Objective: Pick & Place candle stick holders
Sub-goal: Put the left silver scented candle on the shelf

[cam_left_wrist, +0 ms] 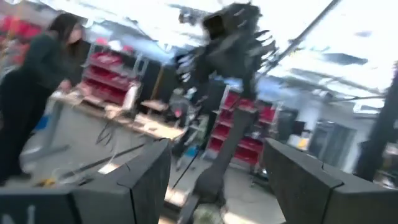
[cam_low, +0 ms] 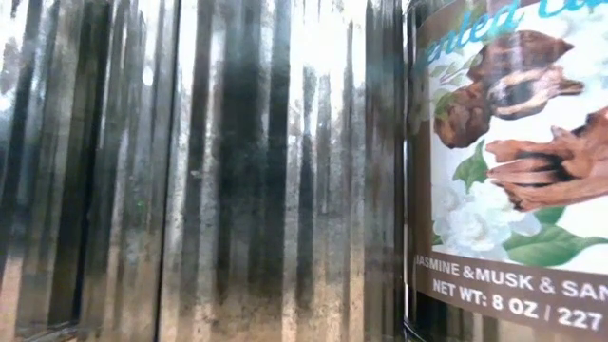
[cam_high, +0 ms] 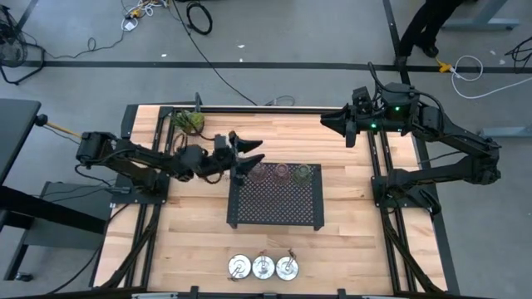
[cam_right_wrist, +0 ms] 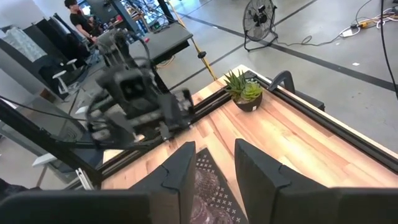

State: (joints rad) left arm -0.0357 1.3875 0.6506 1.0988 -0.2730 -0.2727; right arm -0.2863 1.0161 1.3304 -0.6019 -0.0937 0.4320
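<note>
Three tinted glass holders are seen in a row along the far edge of the black perforated tray at the bench's middle, and three silver dish holders are lined up by the near edge. The left pincer is held spread open and empty just beside the glass row, while the right pincer is parked open and empty at the far right corner.

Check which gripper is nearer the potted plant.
Left. The left gripper is open beside the tray's far edge, close to the potted plant; the right gripper hangs across the table.
</note>
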